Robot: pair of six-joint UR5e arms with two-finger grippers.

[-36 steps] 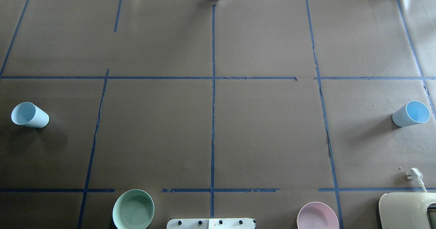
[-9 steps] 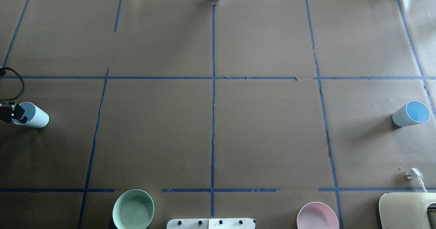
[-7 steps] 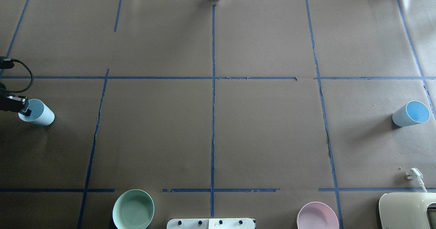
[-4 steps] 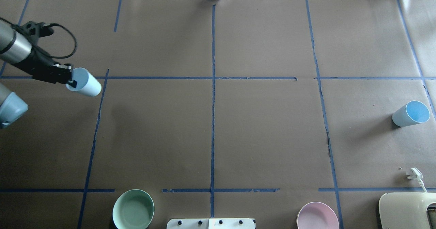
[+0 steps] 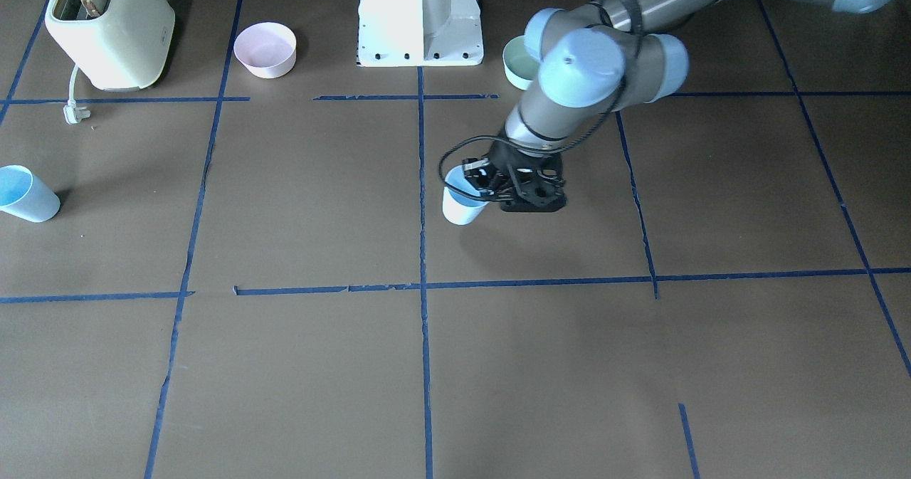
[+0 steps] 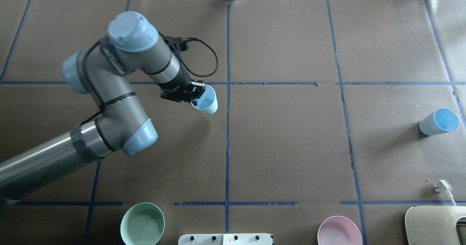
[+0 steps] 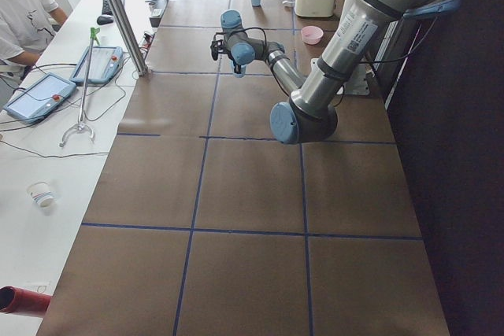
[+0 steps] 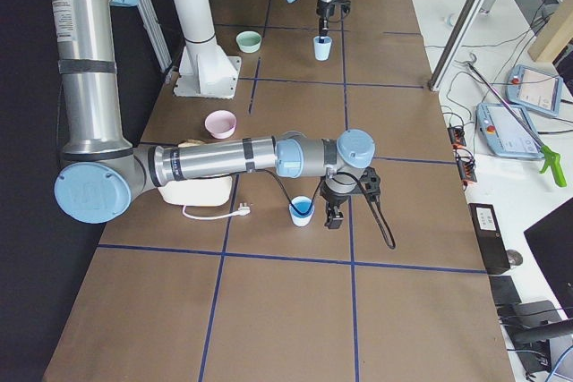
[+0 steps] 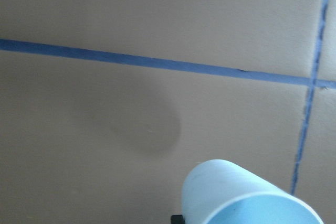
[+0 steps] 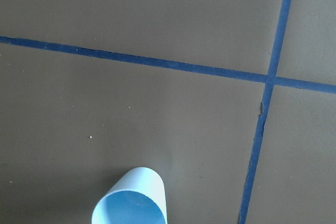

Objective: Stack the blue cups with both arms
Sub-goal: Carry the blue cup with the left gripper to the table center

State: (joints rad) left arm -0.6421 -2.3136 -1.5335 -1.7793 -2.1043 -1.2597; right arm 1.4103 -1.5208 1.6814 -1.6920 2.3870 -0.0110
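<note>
Pale-blue smooth plastic, tapered: one cup point(image 6: 208, 103) is pinched at its rim by the left gripper point(image 6: 196, 96) mid-frame. The right gripper point(image 8: 333, 216) hangs beside the other cup point(image 8: 303, 212), open and empty.

I'm working in a robotics lab. The table point(image 6: 291, 146) is papered brown and gridded with blue tape point(image 6: 228, 135). Two robot arms point(image 8: 215, 160) rise beside a white pedestal point(image 5: 420, 16), and an operator point(image 7: 24, 5) sits at a side bench point(image 7: 47, 155) with teach pendants point(image 7: 38, 96) on it.
</note>
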